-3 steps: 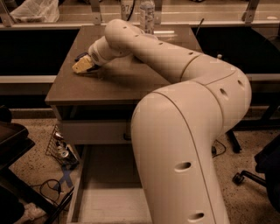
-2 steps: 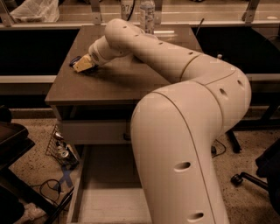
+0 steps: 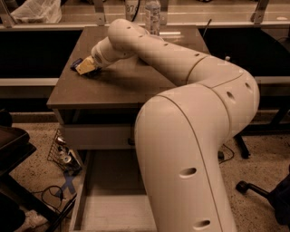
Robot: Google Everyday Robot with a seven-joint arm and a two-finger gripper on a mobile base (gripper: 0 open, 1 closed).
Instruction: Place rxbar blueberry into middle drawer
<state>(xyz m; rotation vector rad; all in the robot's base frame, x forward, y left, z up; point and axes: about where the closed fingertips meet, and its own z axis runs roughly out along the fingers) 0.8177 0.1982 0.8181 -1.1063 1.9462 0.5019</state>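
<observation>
The rxbar blueberry [image 3: 75,63] is a small dark blue wrapper lying near the left edge of the brown cabinet top [image 3: 122,86]. Only its left end shows; the rest is hidden by the gripper. My gripper [image 3: 86,67], with yellowish tips, is low over the top and right against the bar's right side. The middle drawer [image 3: 78,204] is pulled out at the bottom of the view, with pale side walls and a grey-beige floor. My large white arm covers its right part.
A clear water bottle [image 3: 152,16] stands at the back of the cabinet top. A plastic bag [image 3: 36,10] lies on the shelf at the far left. A wire basket with cans [image 3: 63,153] and a dark chair [image 3: 11,145] stand left of the drawer. A chair wheel [image 3: 242,186] is at the right.
</observation>
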